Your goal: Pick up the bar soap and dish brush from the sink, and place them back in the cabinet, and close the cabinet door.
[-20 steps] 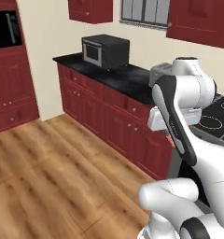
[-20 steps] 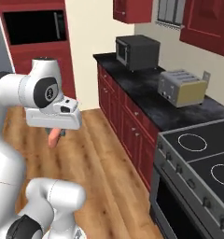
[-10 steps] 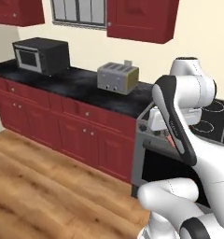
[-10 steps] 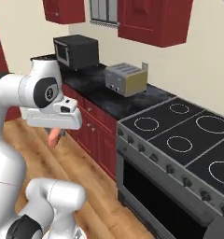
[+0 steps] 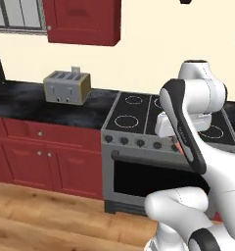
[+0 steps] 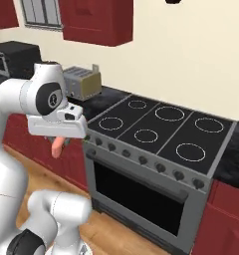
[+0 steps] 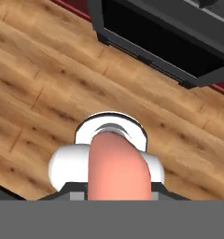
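- A toaster (image 5: 67, 87) sits on the counter (image 5: 31, 110) just left of the stove (image 5: 153, 147).
- A wall cabinet (image 5: 82, 20) hangs above the toaster, left of the stove.
- The bar soap (image 6: 57, 147) hangs before the stove's left front, over the floor (image 7: 48, 93).

Bar soap (image 7: 117, 168) shows between the jaws (bottom edge).

Kitchen wall run with stove, red cabinets and wood floor

A grey stove (image 6: 156, 149) with a black cooktop (image 5: 139, 115) and dark oven door (image 7: 165, 37) stands in a black stone counter (image 5: 36, 105). Red base cabinets (image 5: 41, 159) flank it; a toaster (image 5: 66, 87) sits on the counter to its left, a black microwave (image 6: 9, 57) further along. Red wall cabinets (image 5: 82, 19) and a window (image 5: 16, 14) hang on the cream wall (image 6: 191, 55). Plank floor (image 7: 44, 88) lies below.
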You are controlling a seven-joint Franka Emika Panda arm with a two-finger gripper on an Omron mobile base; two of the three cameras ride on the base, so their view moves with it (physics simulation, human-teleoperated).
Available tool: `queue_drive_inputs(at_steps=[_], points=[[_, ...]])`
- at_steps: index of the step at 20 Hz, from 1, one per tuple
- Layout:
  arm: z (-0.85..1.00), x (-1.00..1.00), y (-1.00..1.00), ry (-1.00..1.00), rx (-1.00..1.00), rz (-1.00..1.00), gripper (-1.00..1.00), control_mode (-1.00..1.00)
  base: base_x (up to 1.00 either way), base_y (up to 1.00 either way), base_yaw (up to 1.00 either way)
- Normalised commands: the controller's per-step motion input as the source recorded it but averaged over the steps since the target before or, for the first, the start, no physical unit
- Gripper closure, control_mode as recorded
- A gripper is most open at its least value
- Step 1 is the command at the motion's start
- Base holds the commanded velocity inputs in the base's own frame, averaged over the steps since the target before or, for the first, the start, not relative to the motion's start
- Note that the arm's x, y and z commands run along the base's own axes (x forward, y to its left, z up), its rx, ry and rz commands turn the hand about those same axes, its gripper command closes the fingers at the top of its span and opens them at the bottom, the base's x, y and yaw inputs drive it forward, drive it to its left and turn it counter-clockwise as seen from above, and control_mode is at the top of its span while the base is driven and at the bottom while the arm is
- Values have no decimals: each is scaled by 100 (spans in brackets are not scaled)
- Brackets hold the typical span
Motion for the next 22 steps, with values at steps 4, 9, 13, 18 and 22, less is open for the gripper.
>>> queue_drive_inputs(at_steps=[4, 9, 13, 18, 22], points=[[0, 0, 0, 0, 0, 0, 100, 100, 0, -14, -52], [0, 0, 0, 0, 0, 0, 100, 100, 1, -15, -48], [0, 0, 0, 0, 0, 0, 100, 100, 3, -21, -35], [0, 0, 0, 0, 0, 0, 100, 100, 0, -24, -26], [0, 0, 0, 0, 0, 0, 100, 100, 0, -30, -10]])
